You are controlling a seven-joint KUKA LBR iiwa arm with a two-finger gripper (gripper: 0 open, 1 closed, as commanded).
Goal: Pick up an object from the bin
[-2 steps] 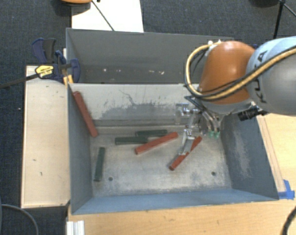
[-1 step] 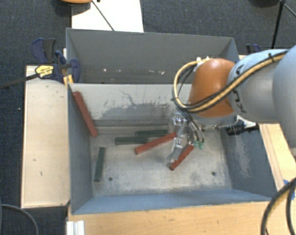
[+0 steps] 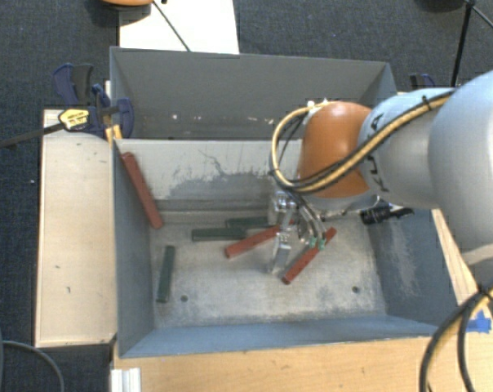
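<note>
Grey arm link (image 3: 442,145) w/ orange cover (image 3: 332,149) sits up and right of the gripper (image 3: 286,256). Gripper is low over the bin (image 3: 255,333) floor; can't tell if it's open or closed. Red stick (image 3: 308,257) lies slanted just right of gripper, second red stick (image 3: 250,243) just left, dark green sticks (image 3: 226,233) further left. Best approach, imo: centre on one red stick, square across its width, clear of the neighbour, then lift straight up.
</note>
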